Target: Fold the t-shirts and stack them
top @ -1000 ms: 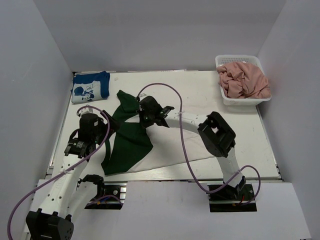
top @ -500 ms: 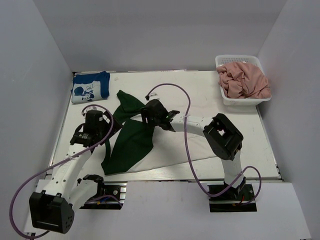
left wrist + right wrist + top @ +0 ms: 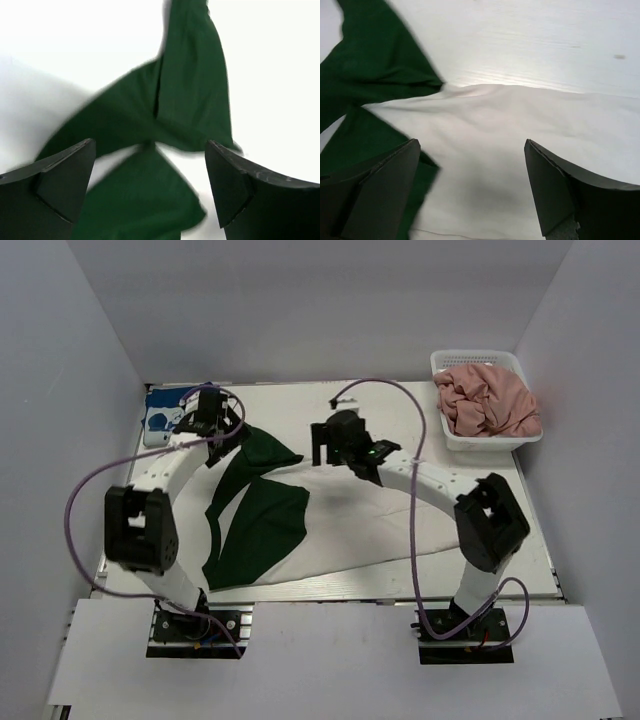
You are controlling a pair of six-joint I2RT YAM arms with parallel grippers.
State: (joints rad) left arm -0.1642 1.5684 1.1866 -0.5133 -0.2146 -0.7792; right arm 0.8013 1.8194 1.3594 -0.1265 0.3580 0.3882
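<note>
Lying crumpled on the left half of the bench (image 3: 455,495), the green t-shirt (image 3: 258,515) is unfolded, with one narrow part reaching toward the far-left corner and a broader part trailing toward the near edge. It rests partly on a flat white cloth (image 3: 375,530), which spreads toward the middle and right of the bench.

The left pincer (image 3: 216,440) hangs over the shirt's far end. Its wrist view shows the fingers spread wide with nothing between them, and the green fabric (image 3: 192,100) lies below. The right pincer (image 3: 325,445) hovers just beside the shirt's right edge. Its fingers are also spread and empty, above the white cloth (image 3: 520,140), with green fabric (image 3: 370,65) at the left of that view.

In the far-left corner lies a folded blue and white shirt (image 3: 163,417), partly hidden by the left arm. A white basket (image 3: 478,357) heaped with pink garments (image 3: 490,400) sits in the far-right corner, well apart from both arms.
</note>
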